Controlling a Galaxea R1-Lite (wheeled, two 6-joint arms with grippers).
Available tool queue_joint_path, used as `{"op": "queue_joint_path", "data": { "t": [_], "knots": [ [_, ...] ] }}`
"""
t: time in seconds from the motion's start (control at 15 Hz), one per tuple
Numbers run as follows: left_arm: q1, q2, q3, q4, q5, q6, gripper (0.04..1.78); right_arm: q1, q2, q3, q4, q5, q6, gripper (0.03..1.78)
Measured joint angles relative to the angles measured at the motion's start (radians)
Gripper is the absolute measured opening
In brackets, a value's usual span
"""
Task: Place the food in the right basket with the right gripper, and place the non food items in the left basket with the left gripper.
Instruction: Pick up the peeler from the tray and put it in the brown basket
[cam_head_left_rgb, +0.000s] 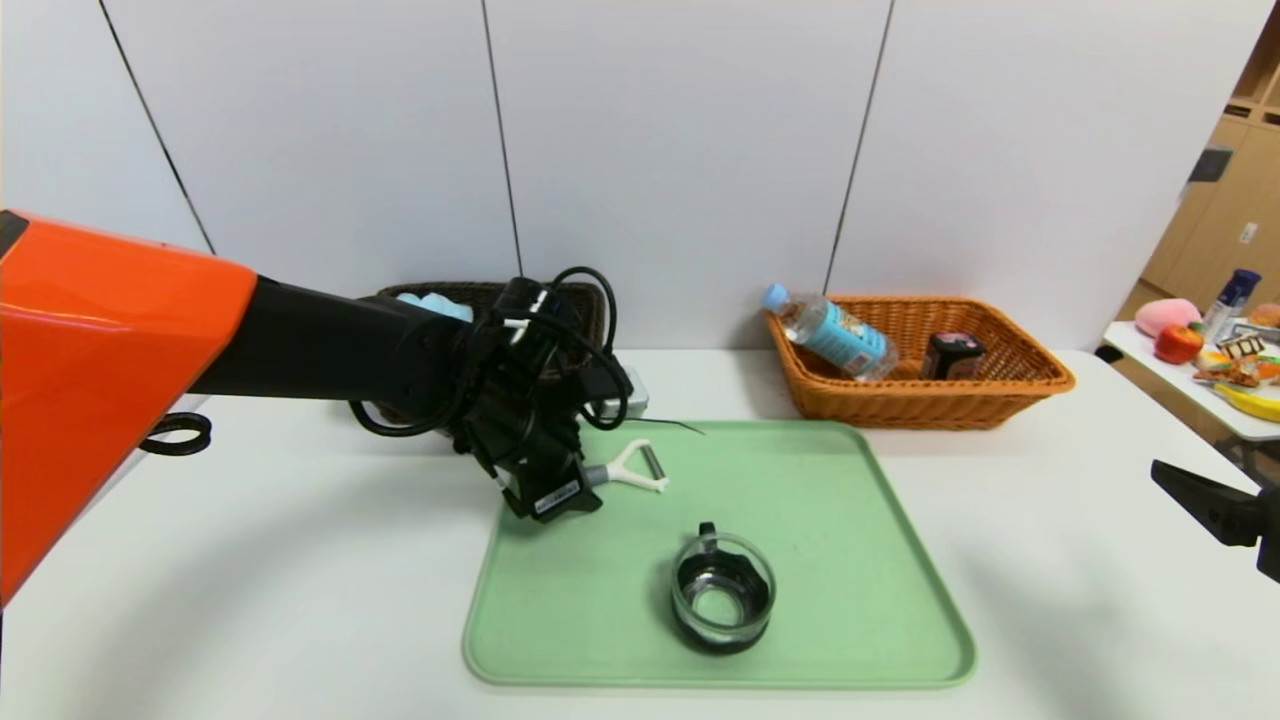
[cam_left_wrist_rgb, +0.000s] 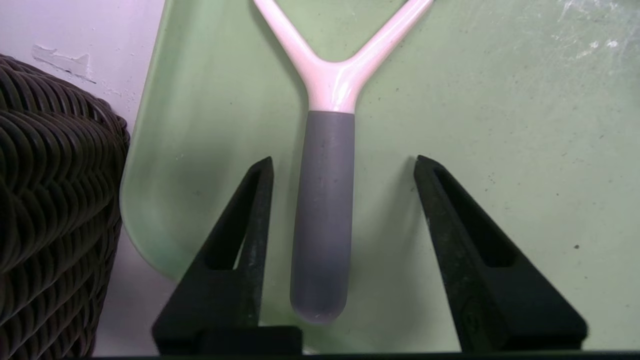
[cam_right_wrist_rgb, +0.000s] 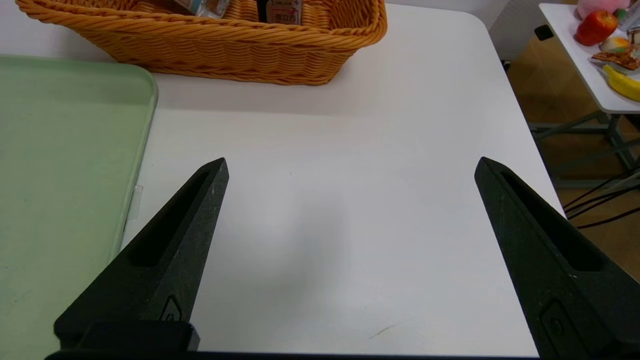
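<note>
Evidently both food items, the bottle (cam_head_left_rgb: 828, 331) and box (cam_head_left_rgb: 950, 355), lie in the orange basket (cam_head_left_rgb: 1000, 395), while the left gripper (cam_left_wrist_rgb: 343, 165), fingers spread astride the peeler (cam_left_wrist_rgb: 325, 200) on the tray (cam_head_left_rgb: 850, 560), leaves the cup (cam_head_left_rgb: 722, 591) untouched; right gripper (cam_right_wrist_rgb: 350, 167) idle, fingers spread.

White grey-handled peeler (cam_left_wrist_rgb: 324, 210) flat on tray (cam_left_wrist_rgb: 500, 125)

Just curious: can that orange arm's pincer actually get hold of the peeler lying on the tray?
Probably yes: the left pincer is open with its fingers either side of the peeler handle, nothing between.
</note>
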Motion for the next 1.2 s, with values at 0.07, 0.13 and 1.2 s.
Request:
{"op": "queue_joint_path", "data": {
  "t": [0.07, 0.13, 1.2],
  "knots": [
    [0.001, 0.001, 0.000, -0.001, 0.000, -0.001, 0.81, 0.000, 0.000, 0.000, 0.000, 0.000, 0.000, 1.70],
    [0.003, 0.003, 0.000, -0.001, 0.000, -0.002, 0.60, 0.001, 0.000, 0.000, 0.000, 0.000, -0.001, 1.70],
    [0.042, -0.162, -0.100, -0.159, -0.133, -0.250, 0.24, 0.000, -0.002, 0.004, 0.000, -0.001, -0.002, 1.70]
  ]
}}
